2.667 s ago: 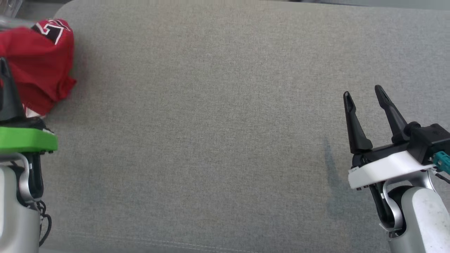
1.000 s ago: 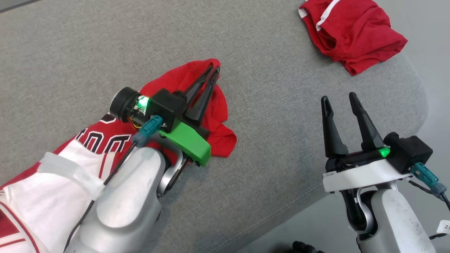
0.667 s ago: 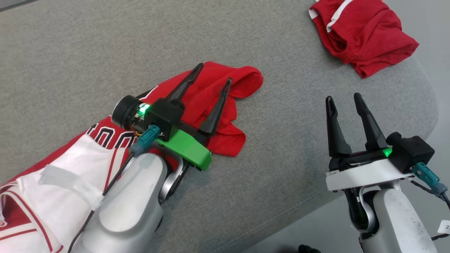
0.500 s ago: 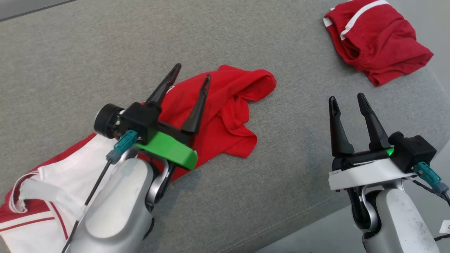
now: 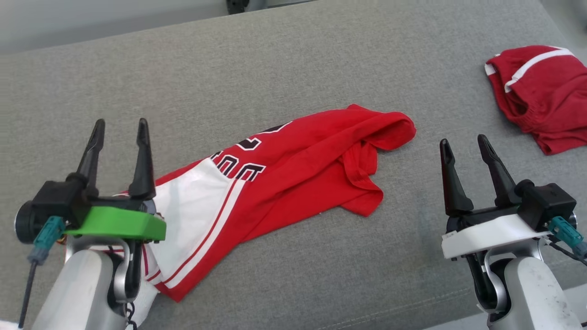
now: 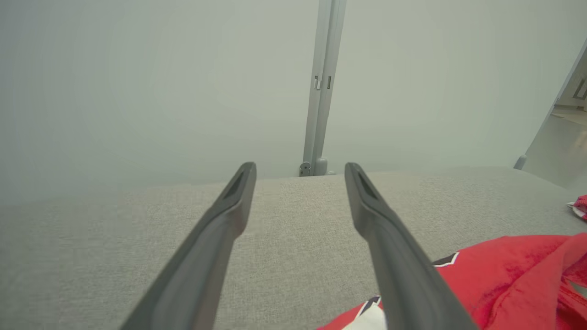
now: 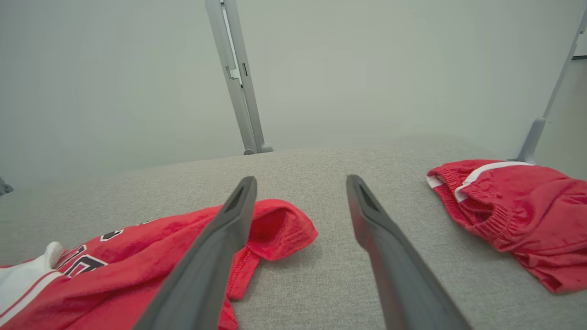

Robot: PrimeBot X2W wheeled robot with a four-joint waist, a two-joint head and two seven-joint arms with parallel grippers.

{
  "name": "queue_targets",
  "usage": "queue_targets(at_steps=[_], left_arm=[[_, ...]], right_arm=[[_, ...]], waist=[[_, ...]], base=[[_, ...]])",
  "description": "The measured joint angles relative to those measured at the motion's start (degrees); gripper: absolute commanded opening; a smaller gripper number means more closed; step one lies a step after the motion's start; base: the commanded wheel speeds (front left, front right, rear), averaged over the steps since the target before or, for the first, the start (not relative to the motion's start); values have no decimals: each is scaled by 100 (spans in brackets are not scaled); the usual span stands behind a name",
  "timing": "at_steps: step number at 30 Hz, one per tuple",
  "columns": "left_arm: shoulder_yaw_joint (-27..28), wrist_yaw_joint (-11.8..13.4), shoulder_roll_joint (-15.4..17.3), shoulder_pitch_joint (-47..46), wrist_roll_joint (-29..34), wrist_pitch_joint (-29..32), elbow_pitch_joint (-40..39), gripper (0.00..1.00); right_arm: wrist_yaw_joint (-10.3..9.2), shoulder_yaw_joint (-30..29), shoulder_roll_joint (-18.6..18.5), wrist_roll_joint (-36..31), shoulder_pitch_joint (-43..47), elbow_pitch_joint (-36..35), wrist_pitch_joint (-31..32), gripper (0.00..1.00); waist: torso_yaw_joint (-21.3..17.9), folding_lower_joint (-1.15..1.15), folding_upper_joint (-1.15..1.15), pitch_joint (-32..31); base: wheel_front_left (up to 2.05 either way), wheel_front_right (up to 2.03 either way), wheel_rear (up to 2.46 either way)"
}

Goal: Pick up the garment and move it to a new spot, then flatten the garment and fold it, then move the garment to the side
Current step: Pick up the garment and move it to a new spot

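Observation:
A red and white garment with dark lettering lies crumpled and stretched out across the middle of the grey cushion. It also shows as the garment at the lower left of the right wrist view and the garment at the lower right of the left wrist view. My left gripper is open and empty, raised just left of the garment's white end. To the right of the garment my right gripper stands open, holding nothing.
A second red piece of clothing with a white stripe lies bunched at the cushion's far right, also seen as the clothing. The cushion's front edge runs close before my arms. A pale wall with a grey post stands behind.
My left gripper opened and let go of the garment, then drew back to the left. The garment now lies spread on the cushion. The head camera turned, shifting the whole picture.

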Motion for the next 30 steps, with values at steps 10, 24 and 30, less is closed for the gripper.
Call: queue_targets(at_steps=[10, 24, 30], left_arm=[[311, 122, 291, 960, -172, -9, -486, 100], [149, 372, 327, 1957, -214, 271, -1117, 100], [125, 430, 337, 2087, -224, 330, -1196, 100]], right_arm=[[0, 4, -115, -20, 240, 4, 186, 100], [0, 69, -259, -5, 715, 33, 350, 100], [0, 45, -270, 11, 784, -40, 393, 100]], waist=[[407, 0, 0, -472], [595, 0, 0, -1189], [571, 0, 0, -1311]], base=[[0, 0, 0], [0, 0, 0], [0, 0, 0]])
